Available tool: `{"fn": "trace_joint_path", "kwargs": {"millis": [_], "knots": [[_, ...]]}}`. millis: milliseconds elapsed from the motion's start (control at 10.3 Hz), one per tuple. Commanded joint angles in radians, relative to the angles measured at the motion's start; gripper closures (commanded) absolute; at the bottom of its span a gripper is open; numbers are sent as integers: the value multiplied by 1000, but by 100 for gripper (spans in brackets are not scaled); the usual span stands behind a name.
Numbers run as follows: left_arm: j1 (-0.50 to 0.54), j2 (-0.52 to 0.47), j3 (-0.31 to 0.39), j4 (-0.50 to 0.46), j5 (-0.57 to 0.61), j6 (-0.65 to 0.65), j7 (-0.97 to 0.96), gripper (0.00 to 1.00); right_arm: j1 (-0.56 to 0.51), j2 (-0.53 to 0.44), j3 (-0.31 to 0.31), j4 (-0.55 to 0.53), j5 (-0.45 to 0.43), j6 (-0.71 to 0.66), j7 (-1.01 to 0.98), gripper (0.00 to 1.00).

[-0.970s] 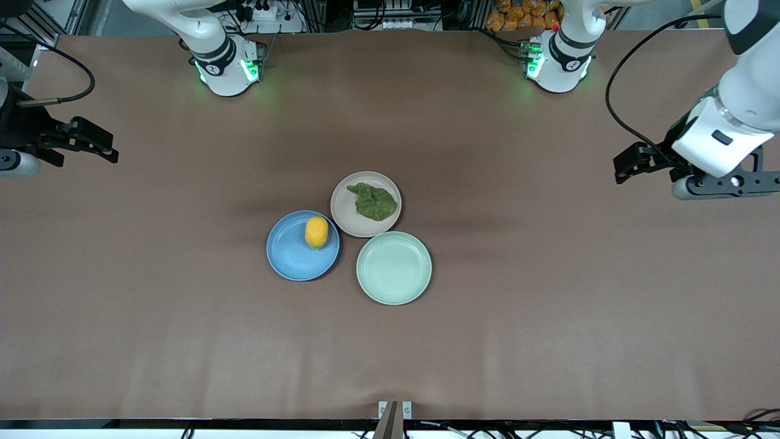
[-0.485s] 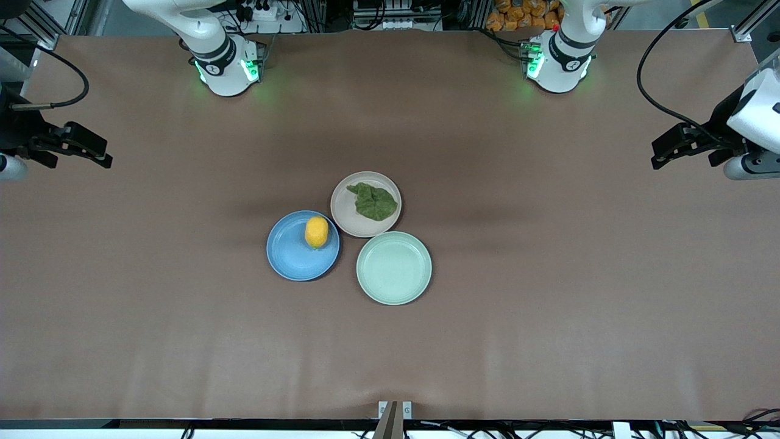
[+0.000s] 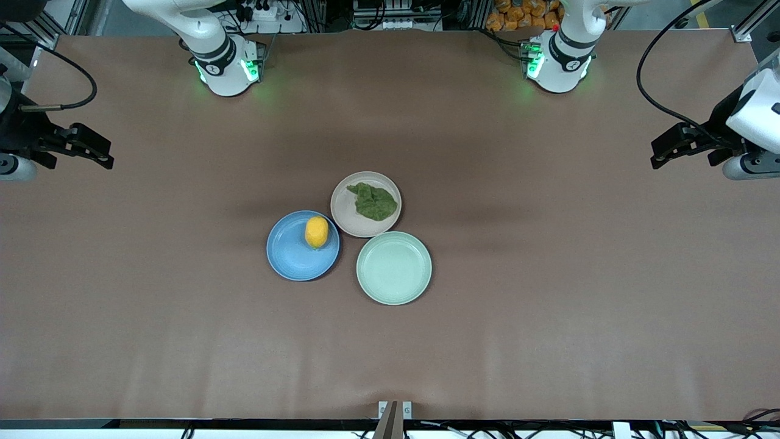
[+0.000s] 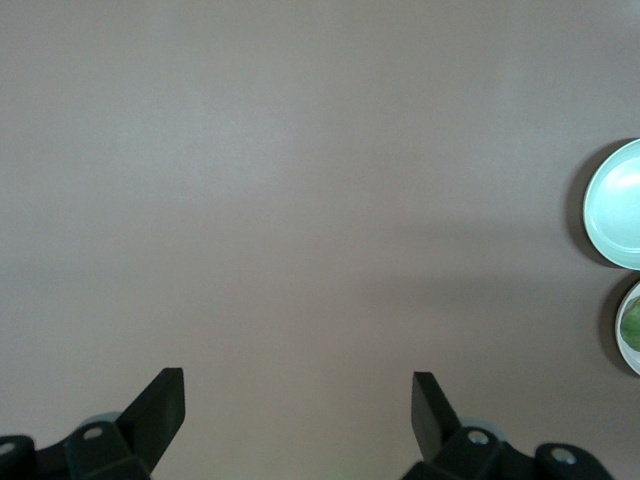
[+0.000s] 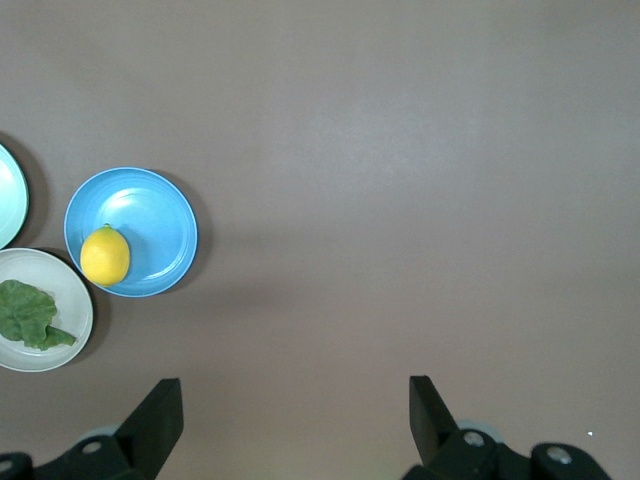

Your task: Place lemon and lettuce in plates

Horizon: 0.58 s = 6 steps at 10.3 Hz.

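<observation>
The yellow-orange lemon [image 3: 316, 232] lies on the blue plate [image 3: 291, 257], at the edge next to the beige-pink plate [image 3: 343, 211]. The dark green lettuce [image 3: 374, 202] lies on the beige-pink plate. My left gripper [image 3: 659, 153] is open and empty, up over bare table at the left arm's end. My right gripper [image 3: 107, 154] is open and empty over the right arm's end. The right wrist view shows its gripper [image 5: 296, 402], the lemon [image 5: 105, 256], the blue plate [image 5: 152, 212] and the lettuce [image 5: 28, 314]. The left wrist view shows its gripper [image 4: 298, 402] over bare table.
A pale mint-green plate [image 3: 393, 267] stands empty, touching only the beige-pink plate, nearest to the front camera; it also shows in the left wrist view [image 4: 618, 205]. The three plates cluster at the table's middle on the brown mat [image 3: 548, 305].
The left arm has drawn back toward its end of the table and a little upward, then held still. The right gripper has shifted only slightly. The plates, lemon and lettuce have not moved.
</observation>
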Motion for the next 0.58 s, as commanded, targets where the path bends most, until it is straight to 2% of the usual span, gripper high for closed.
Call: {"fn": "trace_joint_path", "kwargs": {"millis": [0, 485], "knots": [[-7, -3, 6, 3, -7, -14, 19, 0, -1, -2, 4, 1, -19, 2, 10, 0], [-4, -2, 1, 3, -4, -23, 19, 0, -5, 1, 4, 1, -19, -1, 10, 0]]}}
